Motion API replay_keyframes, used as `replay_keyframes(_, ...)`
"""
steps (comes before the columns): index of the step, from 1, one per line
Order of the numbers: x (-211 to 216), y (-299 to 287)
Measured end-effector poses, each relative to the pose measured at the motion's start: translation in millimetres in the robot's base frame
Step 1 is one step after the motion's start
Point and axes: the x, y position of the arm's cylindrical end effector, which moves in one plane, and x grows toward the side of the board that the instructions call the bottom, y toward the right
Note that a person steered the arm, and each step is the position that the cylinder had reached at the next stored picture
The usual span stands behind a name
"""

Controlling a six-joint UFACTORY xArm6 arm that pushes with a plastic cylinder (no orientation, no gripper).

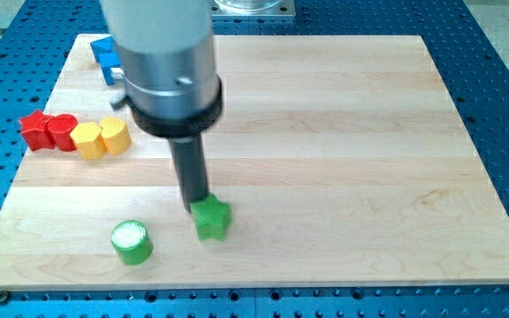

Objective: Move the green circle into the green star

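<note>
The green circle (pixel 132 242) is a short cylinder near the view's bottom left of the wooden board. The green star (pixel 212 219) stands a little to its right and slightly higher in the view, apart from it. My tip (pixel 195 206) is the lower end of the dark rod and rests at the star's upper left edge, touching or nearly touching it. The tip is to the upper right of the green circle, with a gap between them.
A red star (pixel 34 129), a red cylinder (pixel 61 132), a yellow block (pixel 88 140) and a yellow cylinder (pixel 115 135) stand in a row at the view's left. A blue block (pixel 105 56) sits at the top left, partly behind the arm. The board (pixel 343 132) lies on a blue perforated table.
</note>
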Motion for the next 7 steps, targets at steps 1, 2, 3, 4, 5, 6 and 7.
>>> replay_keyframes(1, 5.8, 39.9)
replay_keyframes(2, -25.7, -26.4)
replay_keyframes(3, -16.8, -105.7)
replay_keyframes(4, 34.8, -152.3)
replay_keyframes(5, 60.1, -130.9)
replay_keyframes(6, 51.3, -83.9)
replay_keyframes(7, 45.7, -82.2)
